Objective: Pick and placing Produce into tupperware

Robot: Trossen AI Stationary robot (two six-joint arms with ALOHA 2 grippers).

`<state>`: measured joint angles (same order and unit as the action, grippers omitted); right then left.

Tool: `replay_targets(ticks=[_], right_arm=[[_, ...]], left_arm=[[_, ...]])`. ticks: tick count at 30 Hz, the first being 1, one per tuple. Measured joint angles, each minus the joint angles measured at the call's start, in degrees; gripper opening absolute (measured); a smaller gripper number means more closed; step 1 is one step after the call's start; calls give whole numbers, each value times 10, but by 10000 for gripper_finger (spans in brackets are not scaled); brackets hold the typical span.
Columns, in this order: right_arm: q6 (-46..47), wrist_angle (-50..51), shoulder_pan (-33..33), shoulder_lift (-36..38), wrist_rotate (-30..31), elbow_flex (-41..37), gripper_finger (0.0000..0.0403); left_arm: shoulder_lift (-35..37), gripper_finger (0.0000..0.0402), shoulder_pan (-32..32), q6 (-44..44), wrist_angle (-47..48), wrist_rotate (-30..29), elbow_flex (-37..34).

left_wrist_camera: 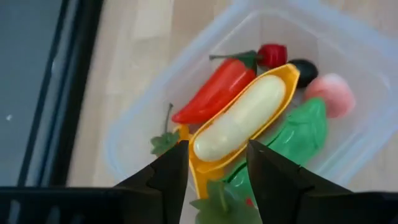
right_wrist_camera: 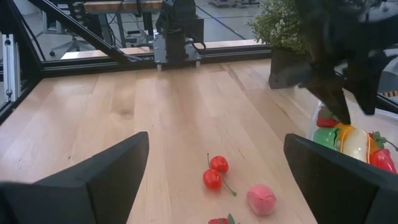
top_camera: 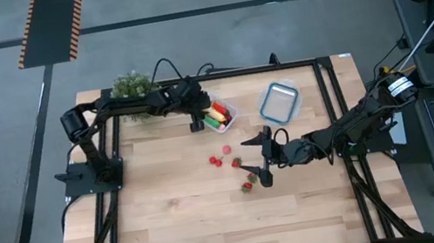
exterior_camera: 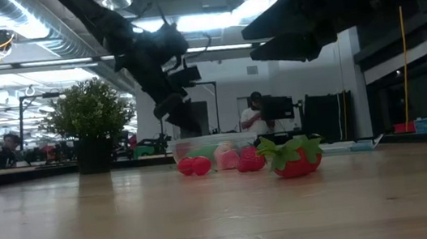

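Observation:
The clear tupperware point(top_camera: 228, 116) stands at the table's far middle. In it lie a yellow banana point(left_wrist_camera: 239, 121), a red pepper point(left_wrist_camera: 217, 93), a green piece point(left_wrist_camera: 300, 132) and a pink piece point(left_wrist_camera: 331, 93). My left gripper point(left_wrist_camera: 214, 167) hangs open just above the container's near-left side, its fingers either side of the banana's end and apart from it. Red cherries point(right_wrist_camera: 214, 171), a pink piece point(right_wrist_camera: 261, 199) and three strawberries point(exterior_camera: 296, 157) lie on the table. My right gripper point(top_camera: 258, 160) hovers wide open above this loose produce.
A clear blue-rimmed piece point(top_camera: 280, 102) lies right of the tupperware. A bushy potted plant point(top_camera: 132, 86) stands at the far left, behind my left arm. The near half of the wooden table point(top_camera: 181, 224) is bare but for two strawberries. A black frame rail point(top_camera: 218, 74) borders the far edge.

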<state>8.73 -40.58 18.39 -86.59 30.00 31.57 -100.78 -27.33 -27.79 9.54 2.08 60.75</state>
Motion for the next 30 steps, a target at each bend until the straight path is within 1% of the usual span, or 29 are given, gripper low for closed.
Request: replay_targets(ticks=[6, 11, 16, 19, 21, 25, 30], right_arm=[[1, 13, 0, 0, 0, 0, 374], [0, 16, 0, 0, 0, 0, 374], [-1, 18, 0, 0, 0, 0, 374], [0, 19, 0, 0, 0, 0, 374], [-1, 19, 0, 0, 0, 0, 374], [-2, 19, 0, 0, 0, 0, 374], [0, 14, 0, 0, 0, 0, 374]], left_arm=[[51, 152, 14, 9, 1, 2, 3], [87, 154, 29, 52, 12, 12, 3], [126, 148, 47, 110, 35, 52, 3], [145, 148, 63, 127, 38, 91, 3], [155, 150, 78, 139, 43, 101, 3], [170, 152, 115, 157, 33, 100, -3], [192, 146, 159, 177, -13, 60, -42]])
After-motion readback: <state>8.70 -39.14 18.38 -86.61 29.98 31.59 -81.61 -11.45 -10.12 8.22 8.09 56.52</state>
